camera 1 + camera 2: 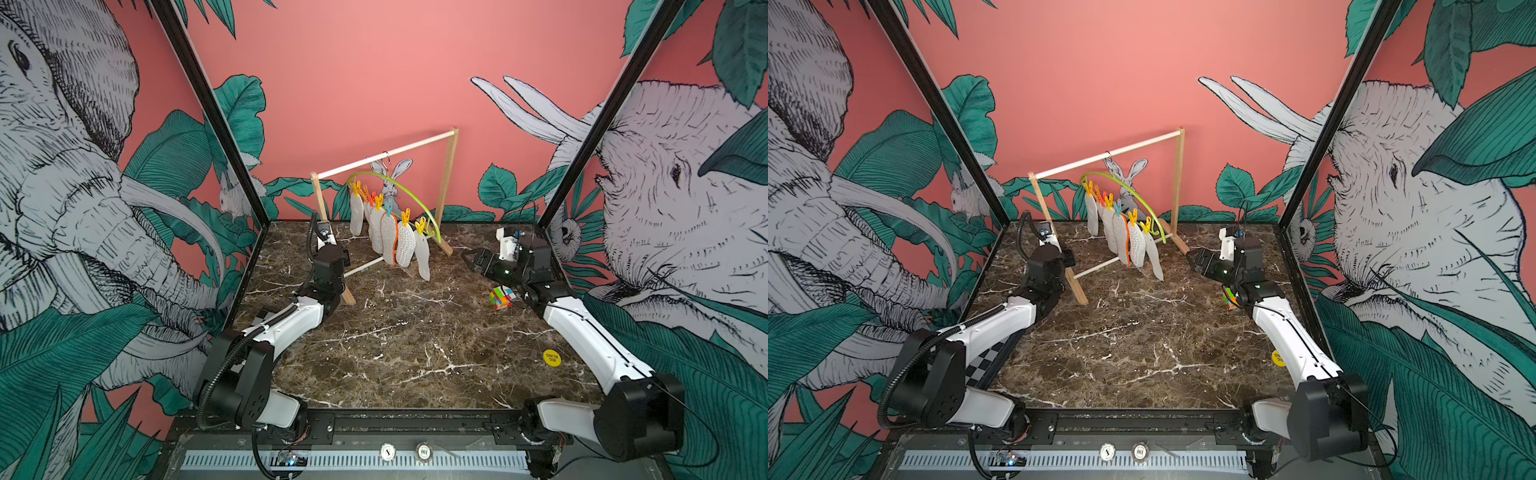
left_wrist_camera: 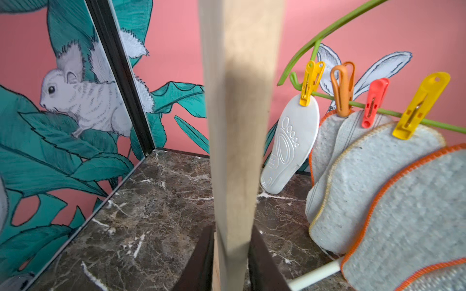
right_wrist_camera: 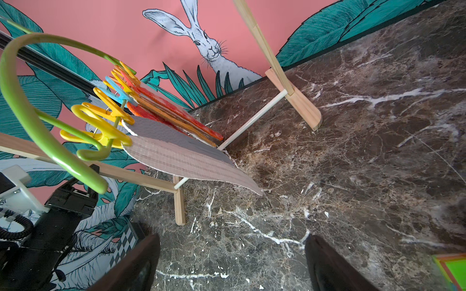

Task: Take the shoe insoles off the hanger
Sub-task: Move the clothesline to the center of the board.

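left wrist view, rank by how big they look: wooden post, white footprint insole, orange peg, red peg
1. wooden post, largest, though it is nearest the camera
2. white footprint insole
3. orange peg and red peg: about alike, not ranked

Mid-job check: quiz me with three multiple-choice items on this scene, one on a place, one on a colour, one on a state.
1. The lime-green hanger hangs from: A) the white bar of the wooden rack; B) a wall hook; C) a robot arm.
2. The peg on the footprint-embossed white insole is: A) blue; B) red; C) yellow.
3. The right gripper is: A) shut on an insole; B) open and empty; C) shut on the cube.

Key: 1 A, its metal hook sits over the bar in both top views. 2 C, the left wrist view shows a yellow peg at its top. 3 B, its wrist view shows fingers wide apart over the bare marble tabletop.
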